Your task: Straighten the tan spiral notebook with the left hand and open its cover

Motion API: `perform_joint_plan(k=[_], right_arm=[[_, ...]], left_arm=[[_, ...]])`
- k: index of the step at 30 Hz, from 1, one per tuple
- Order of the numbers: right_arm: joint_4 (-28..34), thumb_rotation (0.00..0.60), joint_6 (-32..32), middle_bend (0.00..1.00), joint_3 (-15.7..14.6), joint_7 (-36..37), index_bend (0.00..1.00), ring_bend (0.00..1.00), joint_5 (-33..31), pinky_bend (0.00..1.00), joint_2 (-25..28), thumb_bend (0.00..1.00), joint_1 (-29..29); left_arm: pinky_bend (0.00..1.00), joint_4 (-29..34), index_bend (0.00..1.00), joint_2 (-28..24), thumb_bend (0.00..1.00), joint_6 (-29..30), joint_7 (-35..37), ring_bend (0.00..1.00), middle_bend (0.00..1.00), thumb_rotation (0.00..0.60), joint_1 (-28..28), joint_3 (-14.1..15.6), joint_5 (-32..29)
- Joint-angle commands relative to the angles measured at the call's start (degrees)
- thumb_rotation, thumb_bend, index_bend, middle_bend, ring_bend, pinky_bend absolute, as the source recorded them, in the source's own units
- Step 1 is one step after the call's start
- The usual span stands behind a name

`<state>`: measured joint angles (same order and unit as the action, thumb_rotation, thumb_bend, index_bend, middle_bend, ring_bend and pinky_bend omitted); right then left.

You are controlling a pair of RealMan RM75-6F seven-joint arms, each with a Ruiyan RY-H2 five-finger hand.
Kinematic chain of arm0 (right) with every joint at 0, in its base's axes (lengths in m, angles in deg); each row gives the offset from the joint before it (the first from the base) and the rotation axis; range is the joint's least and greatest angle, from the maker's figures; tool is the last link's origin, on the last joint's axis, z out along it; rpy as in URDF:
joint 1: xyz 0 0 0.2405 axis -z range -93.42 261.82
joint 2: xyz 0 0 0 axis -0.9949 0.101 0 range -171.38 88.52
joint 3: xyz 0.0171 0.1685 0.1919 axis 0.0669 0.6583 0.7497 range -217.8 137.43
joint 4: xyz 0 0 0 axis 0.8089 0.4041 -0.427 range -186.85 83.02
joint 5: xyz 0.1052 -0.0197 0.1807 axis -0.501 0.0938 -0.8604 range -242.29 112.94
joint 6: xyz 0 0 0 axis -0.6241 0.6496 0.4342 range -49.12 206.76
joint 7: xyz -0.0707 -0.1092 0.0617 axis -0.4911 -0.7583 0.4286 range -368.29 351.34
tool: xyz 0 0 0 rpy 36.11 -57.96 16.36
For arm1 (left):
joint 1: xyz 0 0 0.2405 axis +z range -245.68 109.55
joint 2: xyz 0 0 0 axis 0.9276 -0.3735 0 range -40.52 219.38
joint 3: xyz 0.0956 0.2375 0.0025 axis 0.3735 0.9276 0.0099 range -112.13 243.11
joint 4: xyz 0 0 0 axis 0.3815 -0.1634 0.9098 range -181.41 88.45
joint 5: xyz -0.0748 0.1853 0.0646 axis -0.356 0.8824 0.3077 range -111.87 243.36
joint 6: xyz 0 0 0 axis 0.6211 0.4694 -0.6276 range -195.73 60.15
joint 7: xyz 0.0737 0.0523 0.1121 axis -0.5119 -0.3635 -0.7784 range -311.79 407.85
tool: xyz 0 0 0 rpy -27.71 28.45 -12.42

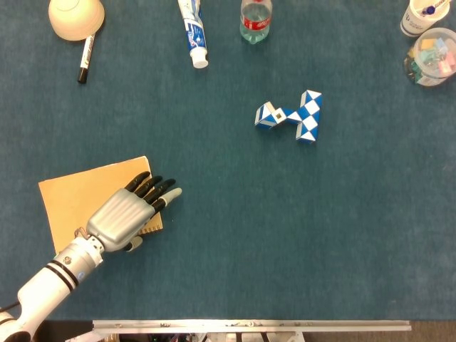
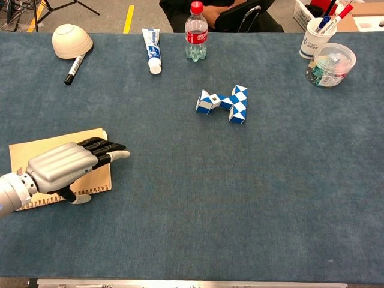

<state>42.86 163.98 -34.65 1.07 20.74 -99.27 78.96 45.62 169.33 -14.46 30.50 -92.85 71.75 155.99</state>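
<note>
Left hand (image 1: pixel 128 215), ribbed silver shell with dark fingers extended side by side, lies flat atop the tan spiral notebook (image 1: pixel 78 194) on the blue felt-like desk (image 1: pixel 285 228).

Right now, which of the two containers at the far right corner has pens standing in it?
The white paper cup, farther back. The clear round plastic tub in front of it holds small pastel items instead.
</note>
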Motion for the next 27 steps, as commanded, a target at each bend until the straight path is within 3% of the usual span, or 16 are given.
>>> perform_joint_plan(k=[1, 19, 27], right_arm=[[0.0, 0.600, 0.0, 0.29, 0.0, 0.0, 0.34, 0.21, -0.1, 0.31, 0.0, 0.40, 0.1], [-0.7, 0.600, -0.5, 0.29, 0.1, 0.2, 0.34, 0.21, -0.6, 0.31, -0.5, 0.40, 0.0], [-0.8, 0.600, -0.1, 0.29, 0.1, 0.5, 0.34, 0.21, -0.7, 0.31, -0.3, 0.40, 0.3]], left_arm=[[0.00, -0.4, 0.00, 0.5, 0.19, -0.3, -0.7, 0.00, 0.00, 0.600, -0.3, -0.2, -0.8], [0.00, -3.9, 0.00, 5.3, 0.19, 1.3, -7.4, 0.00, 0.00, 0.600, -1.9, -6.3, -10.5], [0.00, -5.9, 0.00, 7.3, 0.19, 1.7, -12.8, 0.00, 0.00, 0.600, -3.1, -9.3, -17.5]])
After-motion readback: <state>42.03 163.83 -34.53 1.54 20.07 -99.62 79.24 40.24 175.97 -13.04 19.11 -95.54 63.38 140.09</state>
